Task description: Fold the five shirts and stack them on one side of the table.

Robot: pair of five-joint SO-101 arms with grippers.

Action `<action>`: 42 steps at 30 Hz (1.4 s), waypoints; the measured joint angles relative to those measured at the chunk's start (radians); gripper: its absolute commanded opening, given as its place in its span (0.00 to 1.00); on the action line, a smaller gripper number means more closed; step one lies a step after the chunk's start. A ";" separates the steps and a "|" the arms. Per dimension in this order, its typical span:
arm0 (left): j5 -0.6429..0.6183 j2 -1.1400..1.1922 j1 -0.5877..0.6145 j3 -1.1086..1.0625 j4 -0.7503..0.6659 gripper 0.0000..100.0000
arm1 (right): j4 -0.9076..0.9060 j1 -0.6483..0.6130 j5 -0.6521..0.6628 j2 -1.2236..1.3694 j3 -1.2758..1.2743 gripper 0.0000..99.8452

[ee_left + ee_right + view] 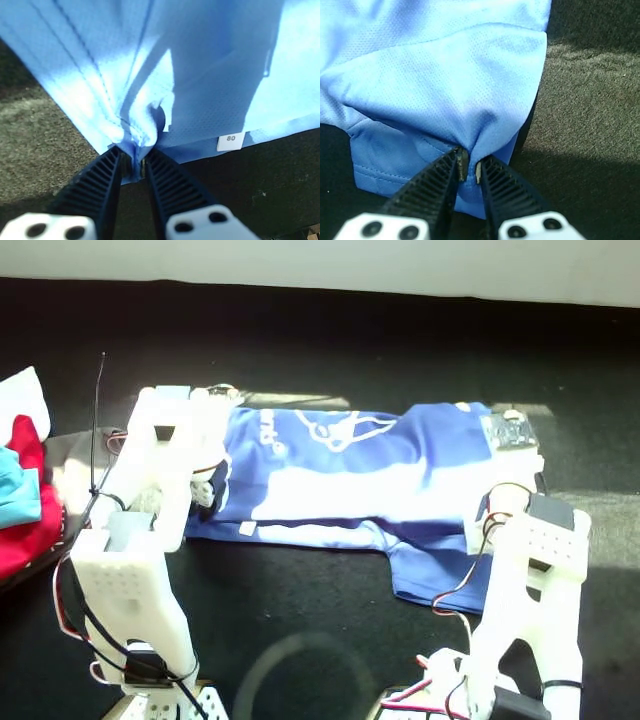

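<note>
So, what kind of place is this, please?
Likely a robot test bench, not a home: a dark-covered table, a left arm and right arm holding one blue shirt, more clothes piled at the table edge.

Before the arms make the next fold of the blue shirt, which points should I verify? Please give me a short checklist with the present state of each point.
1. Hold of the left gripper on the edge of the blue shirt: ok, shut on it.
2. Hold of the right gripper on the shirt's edge: ok, shut on it.
3. Both arms hold the same shirt: ok, it lies between them in the high view.
4. Cloth smooth: not ok, it puckers at both holds.
5. Number of layers in each hold: cannot tell.
6. The pile of other clothes lies apart from the shirt: ok.
</note>
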State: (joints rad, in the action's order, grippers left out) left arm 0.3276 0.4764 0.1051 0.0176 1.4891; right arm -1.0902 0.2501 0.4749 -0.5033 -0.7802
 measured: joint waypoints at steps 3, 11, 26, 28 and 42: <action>0.000 -0.044 0.012 -0.006 0.003 0.01 | -0.023 0.035 0.005 0.000 0.000 0.01; 0.000 -0.101 0.014 -0.052 0.029 0.01 | -0.077 0.063 0.034 0.000 -0.003 0.01; 0.000 -0.112 0.014 -0.187 -0.121 0.07 | -0.035 0.061 0.044 -0.002 -0.101 0.08; 0.000 -0.112 0.014 -0.175 -0.107 0.13 | -0.060 0.061 0.044 -0.002 -0.098 0.14; 0.000 -0.112 0.060 0.287 0.138 0.00 | -0.325 0.061 -0.008 -0.002 0.325 0.03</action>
State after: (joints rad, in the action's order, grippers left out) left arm 0.3276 0.3644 0.1649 0.3046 1.6272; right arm -1.4154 0.3115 0.4672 -0.5048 -0.4549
